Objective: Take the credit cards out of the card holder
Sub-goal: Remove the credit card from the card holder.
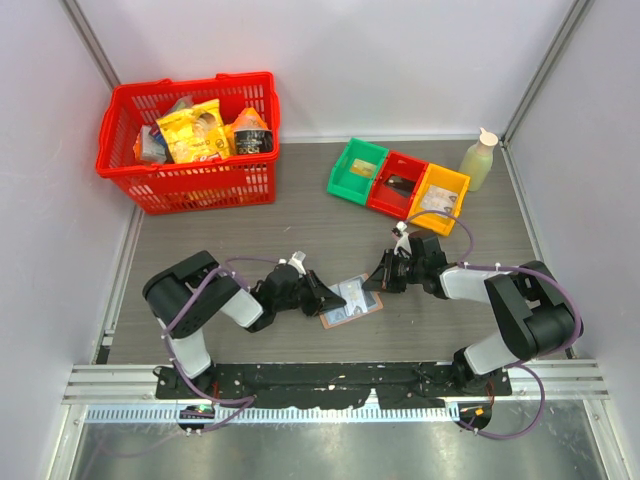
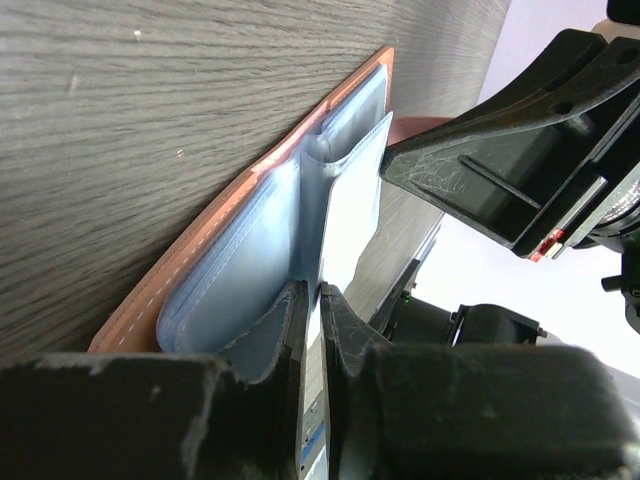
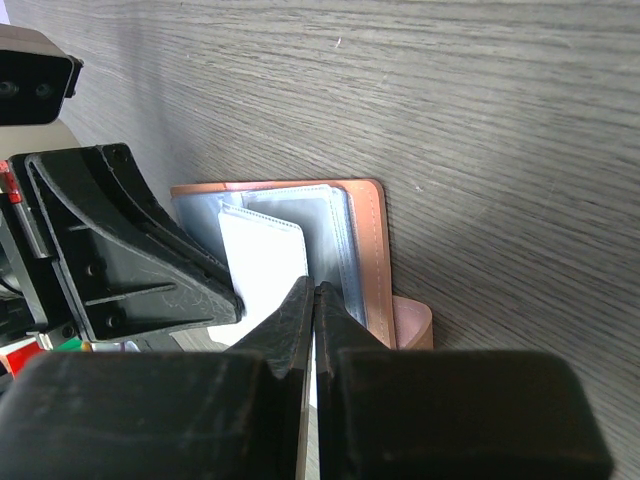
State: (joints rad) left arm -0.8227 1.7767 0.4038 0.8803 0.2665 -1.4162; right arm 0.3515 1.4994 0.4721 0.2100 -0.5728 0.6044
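The pinkish-tan card holder (image 1: 352, 300) lies open on the table between my two arms, blue lining up (image 2: 235, 260) (image 3: 365, 250). A pale stitched inner leaf of it stands up. My left gripper (image 1: 322, 296) (image 2: 313, 292) is at the leaf's near end. Its jaws are a narrow slit apart, with table showing through the gap. My right gripper (image 1: 380, 281) (image 3: 315, 290) is shut at the holder's far side, pinching the edge of an inner leaf. How the cards sit in their pockets is hidden.
A red basket (image 1: 200, 185) of groceries stands at the back left. Green (image 1: 343, 165), red (image 1: 383, 185) and yellow (image 1: 455, 180) bins sit at the back right with a pale bottle (image 1: 479, 160) beside them. Walls close in left and right.
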